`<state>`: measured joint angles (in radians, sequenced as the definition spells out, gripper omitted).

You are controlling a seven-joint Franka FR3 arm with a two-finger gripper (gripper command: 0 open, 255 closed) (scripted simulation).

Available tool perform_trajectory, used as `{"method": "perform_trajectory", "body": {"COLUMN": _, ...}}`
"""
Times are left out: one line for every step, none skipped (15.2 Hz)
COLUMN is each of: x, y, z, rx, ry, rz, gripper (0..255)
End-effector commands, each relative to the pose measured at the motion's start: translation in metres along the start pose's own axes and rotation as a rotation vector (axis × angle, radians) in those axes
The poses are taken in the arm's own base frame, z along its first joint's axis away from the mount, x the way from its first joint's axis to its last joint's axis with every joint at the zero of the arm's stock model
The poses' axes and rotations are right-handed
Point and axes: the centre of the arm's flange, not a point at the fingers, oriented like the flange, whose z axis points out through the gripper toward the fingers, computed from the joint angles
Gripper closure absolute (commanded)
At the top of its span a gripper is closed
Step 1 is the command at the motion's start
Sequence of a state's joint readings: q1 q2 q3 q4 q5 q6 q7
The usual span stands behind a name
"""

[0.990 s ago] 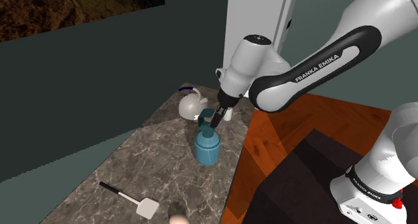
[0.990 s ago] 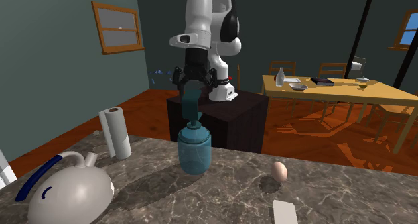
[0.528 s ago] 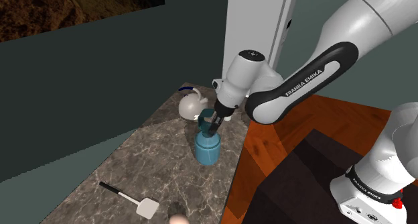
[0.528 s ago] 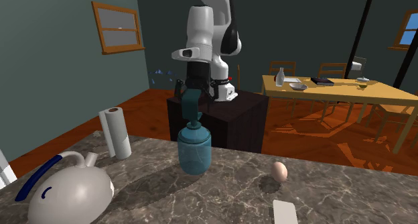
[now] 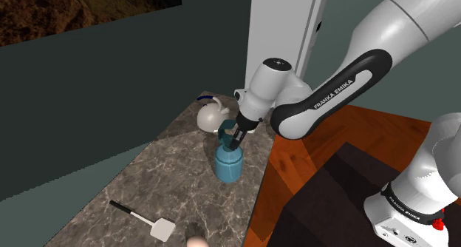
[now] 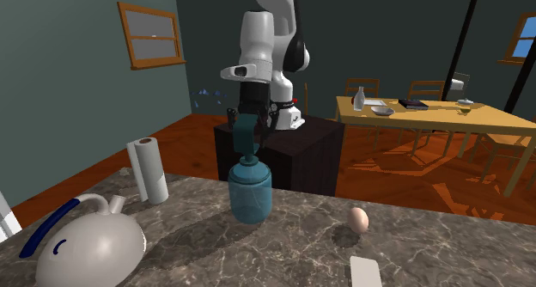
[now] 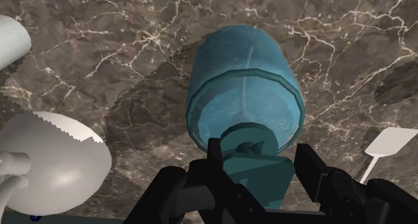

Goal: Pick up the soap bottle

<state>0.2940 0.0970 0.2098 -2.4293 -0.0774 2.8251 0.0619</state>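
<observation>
My gripper (image 5: pixel 233 138) is at the top of the bottle (image 5: pixel 230 164), which stands upright on the counter (image 5: pixel 148 179) near the edge that faces my stand. The bottle is blue, with a darker teal pump (image 7: pixel 254 182) on top.

Looking along the gripper (image 7: pixel 261 155), I see my two black fingers on either side of the pump, each lying against it, so I am clasping the bottle (image 7: pixel 244 88) by its pump. Its round body reaches away below them and its base is on the counter (image 7: pixel 100 55).

From across the counter (image 6: pixel 412 251), the gripper (image 6: pixel 246 139) comes down from above with the pump between the fingers, and the bottle (image 6: pixel 249 191) stands straight.

A white kettle (image 5: pixel 210 117) with a dark blue handle sits near the bottle, on the side away from my stand. In the second exterior view the kettle (image 6: pixel 82 247) is at the lower left, with a paper roll (image 6: pixel 148 169) upright behind it. An egg (image 6: pixel 359 218) lies to the bottle's right there, apart from it. A spatula (image 5: pixel 144 221) with a black handle and white blade lies flat, well apart from the bottle, at the shoulder view's lower left.
</observation>
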Motion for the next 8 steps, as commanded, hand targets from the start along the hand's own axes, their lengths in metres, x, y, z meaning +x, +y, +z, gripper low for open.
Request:
{"method": "perform_trajectory", "body": {"x": -0.001, "y": 0.000, "z": 0.001, "rx": 0.000, "ry": -0.002, "rz": 0.001, "gripper": 255}}
{"method": "perform_trajectory", "body": {"x": -0.001, "y": 0.000, "z": 0.001, "rx": 0.000, "ry": -0.002, "rz": 0.001, "gripper": 255}}
{"method": "perform_trajectory", "body": {"x": -0.001, "y": 0.000, "z": 0.000, "rx": 0.000, "ry": -0.002, "rz": 0.001, "gripper": 255}}
{"method": "perform_trajectory", "body": {"x": 0.000, "y": 0.001, "z": 0.001, "rx": 0.000, "ry": -0.002, "rz": 0.001, "gripper": 255}}
{"method": "perform_trajectory", "body": {"x": 0.001, "y": 0.001, "z": -0.004, "rx": 0.000, "ry": -0.002, "rz": 0.001, "gripper": 255}}
{"method": "perform_trajectory", "body": {"x": 0.003, "y": 0.001, "z": -0.009, "rx": 0.000, "ry": -0.002, "rz": 0.001, "gripper": 255}}
{"method": "perform_trajectory", "body": {"x": 0.005, "y": 0.001, "z": -0.014, "rx": 0.000, "ry": -0.002, "rz": 0.001, "gripper": 255}}
{"method": "perform_trajectory", "body": {"x": 0.006, "y": 0.001, "z": -0.019, "rx": 0.000, "ry": -0.002, "rz": 0.001, "gripper": 255}}
